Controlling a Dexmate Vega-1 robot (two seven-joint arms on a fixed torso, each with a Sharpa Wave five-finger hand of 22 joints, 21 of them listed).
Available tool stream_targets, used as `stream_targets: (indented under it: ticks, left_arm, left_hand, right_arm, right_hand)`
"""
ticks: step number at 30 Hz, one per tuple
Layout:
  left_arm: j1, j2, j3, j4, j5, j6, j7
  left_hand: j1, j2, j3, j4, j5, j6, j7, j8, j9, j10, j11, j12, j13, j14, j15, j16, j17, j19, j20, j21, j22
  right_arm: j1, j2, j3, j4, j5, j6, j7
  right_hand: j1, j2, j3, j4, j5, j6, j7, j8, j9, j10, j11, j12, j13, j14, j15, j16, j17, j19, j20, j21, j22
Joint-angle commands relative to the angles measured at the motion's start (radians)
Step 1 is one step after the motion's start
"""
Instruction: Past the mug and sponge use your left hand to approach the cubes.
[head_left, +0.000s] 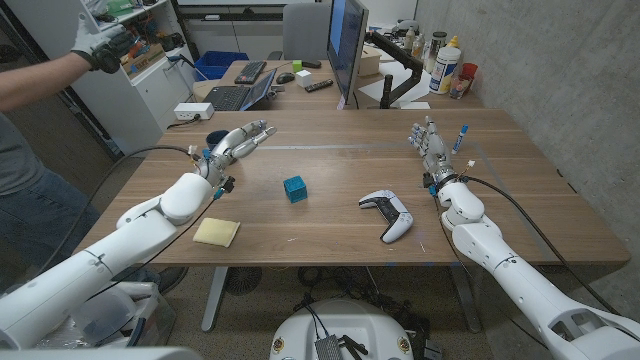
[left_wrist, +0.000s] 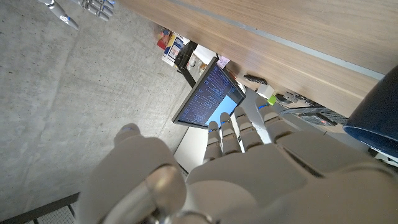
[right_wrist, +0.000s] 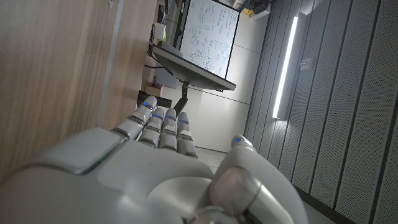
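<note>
Teal against the wooden table (head_left: 330, 215), the single cube (head_left: 294, 188) sits near the middle, with your left hand (head_left: 236, 143) well apart from it toward the far left, fingers stretched out and holding nothing. A yellow sponge (head_left: 216, 232) lies near the front edge beside your left forearm. Your right hand (head_left: 429, 142) stands by the far right side, fingers extended and empty, with a white game controller (head_left: 389, 214) between it and the cube. A dark blue mug (head_left: 217, 136) sits just behind your left hand, near the wrist.

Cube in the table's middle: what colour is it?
Teal blue. The cube shows best in the head view, between the sponge and the controller.
</note>
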Motion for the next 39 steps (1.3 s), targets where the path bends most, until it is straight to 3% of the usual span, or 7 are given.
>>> stream_targets:
  ticks: [1, 9, 16, 29, 33, 39]
  left_arm:
    - [0.000, 0.046, 0.015, -0.046, 0.049, 0.048, 0.022]
    - [-0.005, 0.068, 0.027, -0.069, 0.066, 0.074, 0.016]
    - [-0.017, 0.098, 0.046, -0.103, 0.113, 0.118, 0.010]
    - [-0.051, 0.131, 0.087, -0.176, 0.209, 0.239, 0.016]
    - [-0.056, 0.134, 0.100, -0.187, 0.248, 0.256, 0.037]
    - [-0.070, 0.145, 0.117, -0.203, 0.285, 0.279, 0.035]
  left_hand:
    - [0.018, -0.002, -0.001, -0.006, 0.008, 0.012, -0.002, 0.006, 0.002, -0.004, 0.002, -0.001, 0.005, 0.005, 0.008, 0.001, 0.004, 0.005, 0.010, 0.011, 0.003]
    - [0.028, 0.002, 0.000, -0.011, 0.008, 0.015, -0.004, 0.007, 0.002, -0.008, 0.006, -0.001, 0.006, 0.006, 0.012, 0.001, 0.005, 0.022, 0.028, 0.017, 0.003]
    - [0.042, 0.005, 0.002, -0.016, 0.007, 0.008, -0.021, 0.003, 0.003, -0.024, 0.005, -0.004, 0.006, 0.002, 0.025, 0.000, 0.006, 0.035, 0.046, 0.019, 0.002]
    - [0.060, 0.000, -0.002, -0.026, 0.003, 0.039, -0.078, 0.014, 0.003, -0.027, 0.002, 0.000, 0.007, 0.016, 0.046, 0.004, 0.005, 0.066, 0.052, 0.025, 0.001]
    - [0.072, -0.008, -0.009, -0.033, 0.000, 0.082, -0.132, 0.024, 0.001, -0.005, -0.007, 0.011, 0.008, 0.042, 0.049, 0.011, 0.005, 0.089, 0.054, 0.027, 0.001]
    - [0.079, -0.013, -0.013, -0.038, -0.002, 0.105, -0.147, 0.029, 0.000, 0.019, -0.015, 0.020, 0.008, 0.064, 0.053, 0.016, 0.004, 0.105, 0.054, 0.029, 0.001]
  right_arm:
    - [0.003, 0.001, -0.003, -0.001, -0.002, -0.002, -0.006]
    - [0.000, -0.001, -0.003, -0.003, -0.003, 0.001, -0.008]
    - [0.000, -0.003, -0.003, -0.005, -0.003, 0.007, -0.007]
    - [-0.001, 0.001, -0.005, 0.000, 0.002, 0.018, -0.005]
    - [-0.001, 0.000, -0.006, -0.001, 0.002, 0.019, -0.006]
    - [-0.001, -0.001, -0.005, -0.003, 0.004, 0.019, -0.007]
  right_hand:
    - [0.012, 0.001, -0.008, 0.001, 0.007, 0.007, 0.002, 0.007, 0.004, 0.008, 0.002, 0.004, 0.004, 0.010, 0.002, 0.004, 0.001, 0.008, -0.029, -0.005, 0.004]
    - [0.013, 0.002, -0.010, 0.001, 0.008, 0.010, 0.010, 0.007, 0.004, 0.011, 0.002, 0.004, 0.004, 0.011, 0.001, 0.004, 0.001, 0.005, -0.027, -0.009, 0.004]
    - [0.013, 0.002, -0.012, 0.001, 0.008, 0.012, 0.012, 0.007, 0.004, 0.012, 0.004, 0.003, 0.004, 0.011, 0.001, 0.003, 0.002, 0.003, -0.025, -0.012, 0.004]
    - [0.013, 0.003, -0.015, 0.000, 0.009, 0.014, 0.010, 0.005, 0.004, 0.014, 0.001, 0.001, 0.004, 0.014, 0.004, 0.002, 0.002, 0.001, -0.023, -0.017, 0.005]
    - [0.013, 0.003, -0.016, 0.000, 0.009, 0.014, 0.009, 0.005, 0.004, 0.014, 0.001, 0.001, 0.004, 0.014, 0.003, 0.002, 0.002, 0.000, -0.021, -0.018, 0.005]
    - [0.013, 0.003, -0.017, -0.001, 0.010, 0.016, 0.007, 0.005, 0.004, 0.015, 0.001, 0.001, 0.004, 0.015, 0.005, 0.002, 0.002, -0.001, -0.019, -0.019, 0.005]
